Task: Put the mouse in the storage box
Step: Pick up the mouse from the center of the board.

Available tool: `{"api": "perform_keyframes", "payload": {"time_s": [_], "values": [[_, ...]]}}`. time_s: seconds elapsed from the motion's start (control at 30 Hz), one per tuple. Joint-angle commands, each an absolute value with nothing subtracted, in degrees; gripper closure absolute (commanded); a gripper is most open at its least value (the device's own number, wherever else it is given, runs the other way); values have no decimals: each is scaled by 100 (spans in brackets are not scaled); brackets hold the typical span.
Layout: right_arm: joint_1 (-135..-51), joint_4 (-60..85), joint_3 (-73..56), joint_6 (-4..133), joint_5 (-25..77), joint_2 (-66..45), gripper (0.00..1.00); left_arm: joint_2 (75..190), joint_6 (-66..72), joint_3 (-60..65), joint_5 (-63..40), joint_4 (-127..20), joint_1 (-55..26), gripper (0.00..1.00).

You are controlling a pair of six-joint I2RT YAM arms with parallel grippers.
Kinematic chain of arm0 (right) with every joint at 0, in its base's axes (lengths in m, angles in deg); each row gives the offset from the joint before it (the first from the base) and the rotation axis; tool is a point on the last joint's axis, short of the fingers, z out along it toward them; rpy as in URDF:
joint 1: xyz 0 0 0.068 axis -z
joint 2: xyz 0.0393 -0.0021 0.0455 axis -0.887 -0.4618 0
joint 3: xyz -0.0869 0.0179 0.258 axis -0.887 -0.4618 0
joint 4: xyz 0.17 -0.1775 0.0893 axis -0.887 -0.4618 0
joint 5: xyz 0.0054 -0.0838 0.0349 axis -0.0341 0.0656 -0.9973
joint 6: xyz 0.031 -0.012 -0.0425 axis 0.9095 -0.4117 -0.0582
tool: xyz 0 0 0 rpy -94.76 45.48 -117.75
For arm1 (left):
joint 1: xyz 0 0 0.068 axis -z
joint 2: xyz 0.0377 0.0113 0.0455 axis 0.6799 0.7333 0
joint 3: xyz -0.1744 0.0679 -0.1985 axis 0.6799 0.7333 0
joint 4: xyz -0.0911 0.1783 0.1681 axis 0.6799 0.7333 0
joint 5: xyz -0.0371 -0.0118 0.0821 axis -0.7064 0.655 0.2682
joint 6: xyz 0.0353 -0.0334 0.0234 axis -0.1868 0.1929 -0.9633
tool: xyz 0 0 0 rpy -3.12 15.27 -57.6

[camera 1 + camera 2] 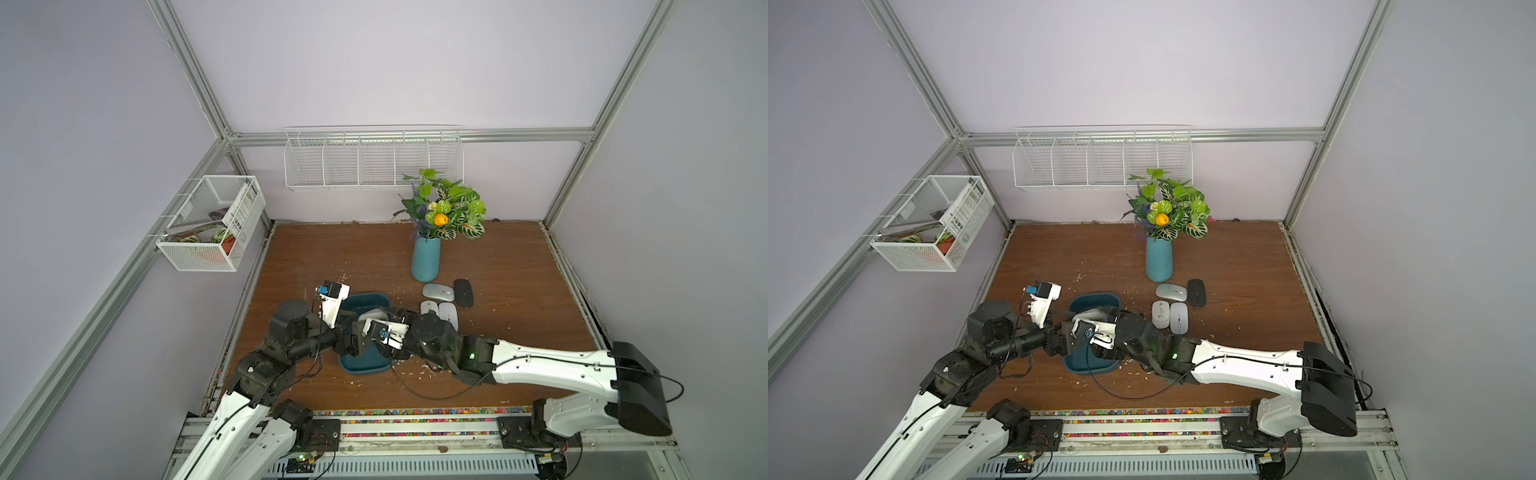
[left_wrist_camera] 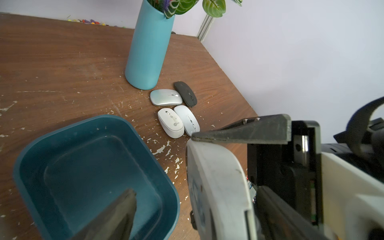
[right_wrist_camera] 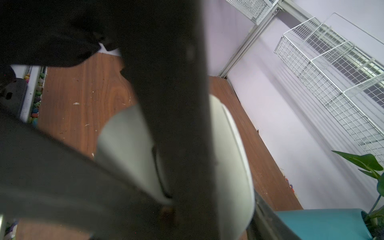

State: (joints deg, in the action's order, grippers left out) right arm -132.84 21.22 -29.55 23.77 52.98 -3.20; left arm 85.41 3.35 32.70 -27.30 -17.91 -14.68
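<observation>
Right tool [image 1: 380, 316]: clenched on the mouse [image 2: 216, 178], now held tilted over the storage box [image 2: 27, 176].
Left tool [image 1: 349, 328]: spread, nothing held.
Advice: mouse to be lowered well inside before being released.

The desk [image 2: 62, 62] is brown wood-grain board, matt, scuffed and flecked with pale chipped patches. The storage box [image 2: 93, 176] is smooth dark teal plastic with a soft sheen and a dusty haze on its floor. The vase [image 2: 148, 47] has an even, matt light-blue skin. The silver mouse [image 2: 166, 97] shows a satin metallic lustre; the black mouse [image 2: 185, 93] is matt; the two white mice [image 2: 170, 122] are smooth plastic. The raised mouse [image 2: 216, 187] is off-white plastic, grubby and scratched. The wire baskets [image 1: 374, 164] are white-coated metal; the frame [image 1: 519, 135] is bare satin metal.
</observation>
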Motion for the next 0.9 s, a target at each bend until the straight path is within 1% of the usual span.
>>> {"api": "perform_keyframes", "payload": {"time_s": [0.0,0.1,0.2,0.37,0.5,0.57,0.63,0.7,0.8,0.83,0.87], "values": [[-13349,2503,-2624,2253,5160,-544,57,8645,238,3325,-2937,-1898,-1379,9],[-13349,2570,-2569,2215,5171,-626,57,8645,238,3325,-2933,-1899,-1383,13],[-13349,2624,-2565,2184,5166,-645,57,8651,230,3343,-3000,-1931,-1381,19],[-13351,2824,-2633,2145,5245,-626,57,8723,203,3334,-3134,-1959,-1384,42],[-13351,2887,-2679,2129,5282,-626,56,8693,194,3334,-3141,-1959,-1384,55],[-13349,2908,-2696,2125,5324,-626,55,8672,186,3334,-3140,-1960,-1384,68],[-13350,2954,-2729,2138,5354,-619,54,8665,185,3332,-3124,-1959,-1382,75],[-13350,3015,-2773,2160,5395,-600,50,8664,183,3325,-3099,-1951,-1384,83],[-13350,3046,-2824,2167,5416,-592,37,8653,184,3316,-3029,-1928,-1383,92],[-13346,3030,-2828,2173,5431,-593,30,8645,187,3310,-2984,-1912,-1384,95],[-13346,3002,-2837,2180,5453,-585,19,8635,185,3308,-2947,-1900,-1381,97]]}}
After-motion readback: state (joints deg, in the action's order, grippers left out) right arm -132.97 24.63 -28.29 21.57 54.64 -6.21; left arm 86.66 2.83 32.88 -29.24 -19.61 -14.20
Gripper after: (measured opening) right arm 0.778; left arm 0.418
